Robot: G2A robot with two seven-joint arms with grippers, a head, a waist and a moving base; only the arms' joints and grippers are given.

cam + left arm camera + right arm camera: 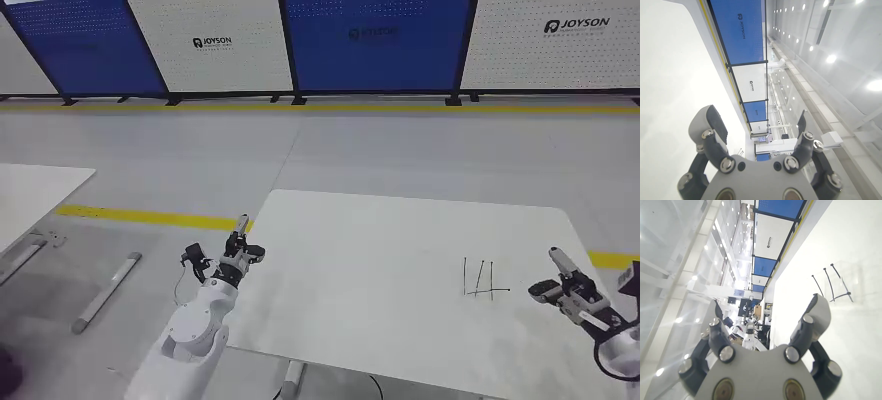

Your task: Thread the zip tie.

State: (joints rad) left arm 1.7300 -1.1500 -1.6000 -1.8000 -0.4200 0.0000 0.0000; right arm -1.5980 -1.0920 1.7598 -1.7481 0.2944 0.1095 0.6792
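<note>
Several black zip ties (482, 281) lie loose on the white table (380, 250) toward its right side, three roughly parallel and one across their ends. In the right wrist view the zip ties (831, 285) lie flat just beyond one fingertip. My right gripper (549, 275) is at the table's right edge, a short way from the ties, and the right gripper (766, 306) is open and holds nothing. My left gripper (248, 240) is at the table's left edge, far from the ties; the left gripper (759, 121) is open with nothing between its fingers. The zip ties (741, 150) look tiny in the left wrist view.
A second white table (30, 190) stands off to the left, and a metal bar (105, 293) lies on the floor between the two. Blue and white partition panels (380, 45) line the back behind a yellow floor line.
</note>
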